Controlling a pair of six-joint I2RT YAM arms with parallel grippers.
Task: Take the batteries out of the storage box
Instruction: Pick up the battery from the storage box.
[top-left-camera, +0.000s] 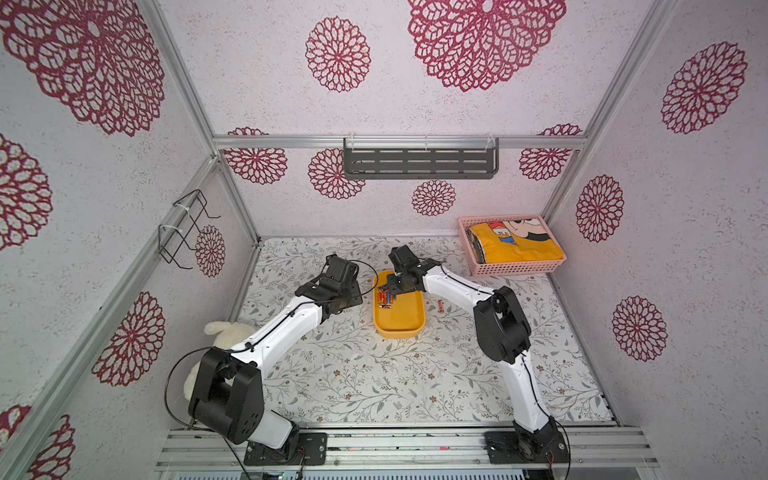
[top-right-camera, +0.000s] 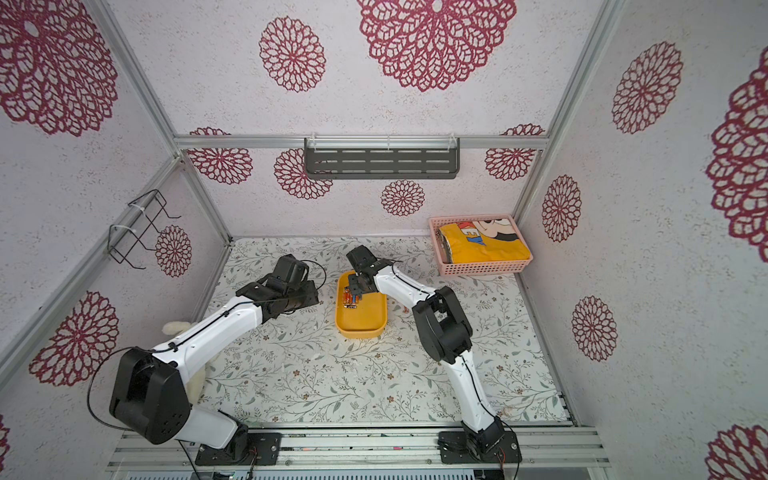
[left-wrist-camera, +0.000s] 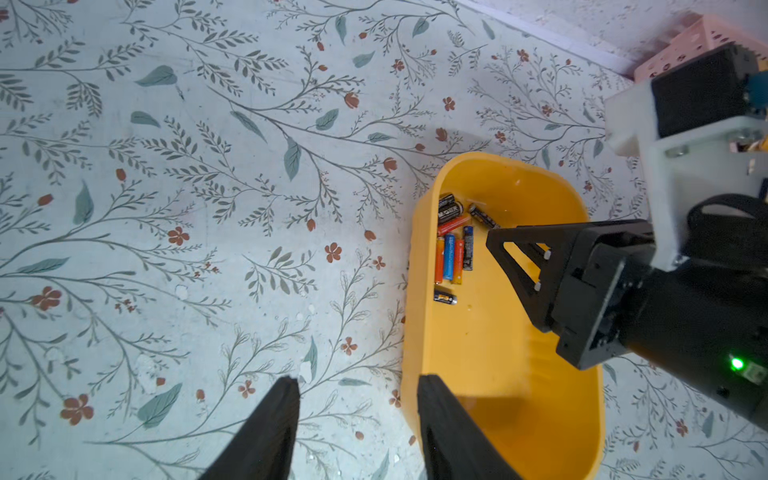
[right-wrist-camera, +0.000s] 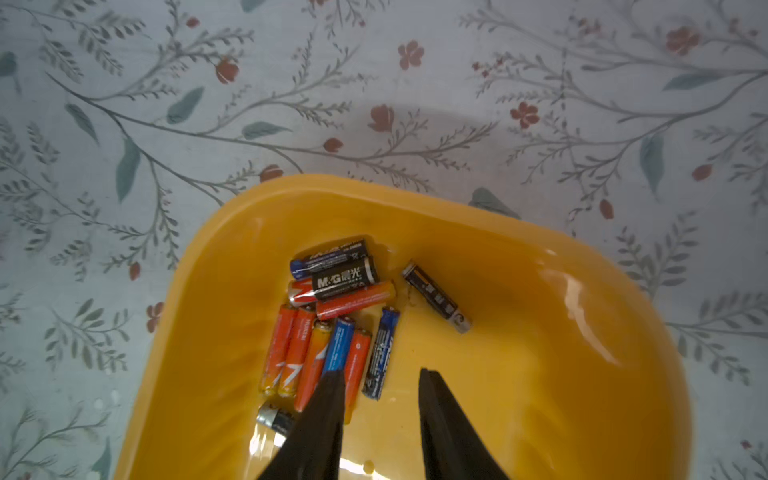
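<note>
Right wrist view: where are the slim orange, blue and black cylindrical batteries (right-wrist-camera: 332, 324) seen?
— Clustered in the shallow yellow-orange plastic storage box (right-wrist-camera: 540, 332). One outlying battery (right-wrist-camera: 436, 297) is best straddled squarely by the parted, empty right gripper (right-wrist-camera: 381, 374); the left gripper (left-wrist-camera: 359, 380) is spread empty too.

Plush toy (top-left-camera: 224, 332) half hidden behind left arm (top-left-camera: 291, 324) — stray batteries (top-left-camera: 441, 306) too small to count.

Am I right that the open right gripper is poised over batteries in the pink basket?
Not quite: the right wrist view shows the batteries in the yellow storage box, not the pink basket; the open right gripper is poised over them.
</note>
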